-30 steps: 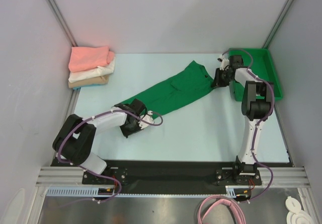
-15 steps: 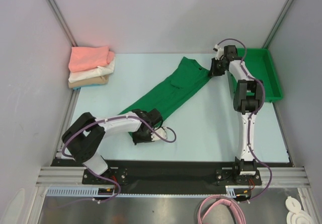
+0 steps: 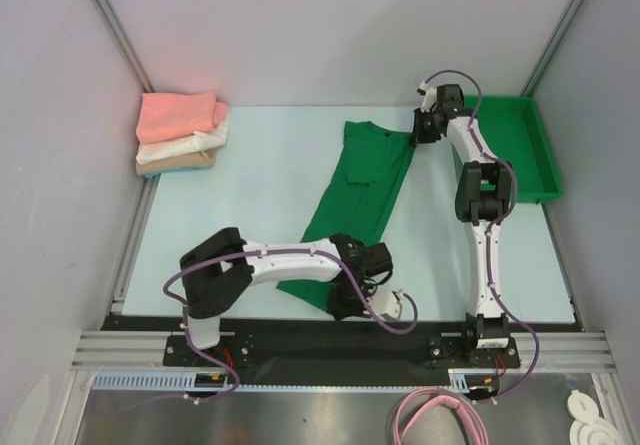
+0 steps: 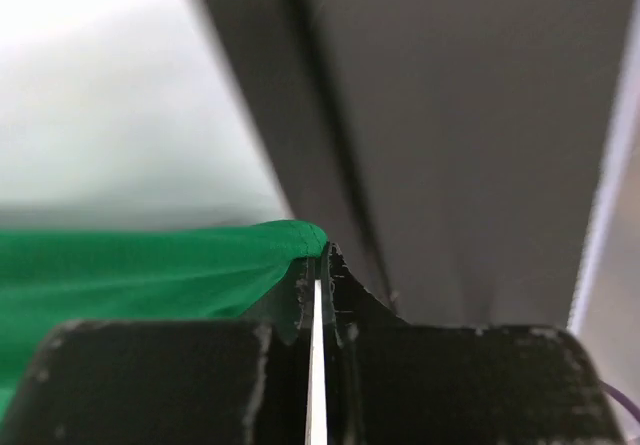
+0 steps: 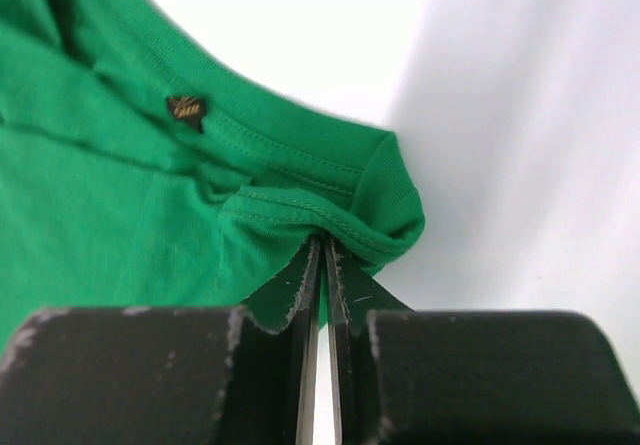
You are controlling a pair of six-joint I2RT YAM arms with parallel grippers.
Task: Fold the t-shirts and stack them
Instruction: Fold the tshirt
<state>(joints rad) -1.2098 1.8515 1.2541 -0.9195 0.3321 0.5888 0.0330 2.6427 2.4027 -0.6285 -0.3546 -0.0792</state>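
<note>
The dark green t-shirt (image 3: 362, 190) is stretched as a long strip from the far middle of the table toward the near edge. My right gripper (image 3: 417, 135) is shut on its collar end, with the neckband (image 5: 330, 180) bunched between the pads. My left gripper (image 3: 343, 301) is shut on the near end of the shirt, whose green hem (image 4: 200, 260) folds over the fingertips. The folded shirts are stacked at the far left: salmon pink (image 3: 178, 114) on top, white (image 3: 186, 145) under it, then tan (image 3: 175, 164), blue at the bottom.
A rigid green plastic bin (image 3: 520, 145) stands at the far right beside the right arm. Grey walls enclose the table on three sides. A black rail (image 3: 330, 340) runs along the near edge, close to the left gripper.
My left gripper has swept the near end of the green shirt rightward and toward the near edge. My right gripper moved the collar end left and farther back. The shirt now lies nearly lengthwise.
</note>
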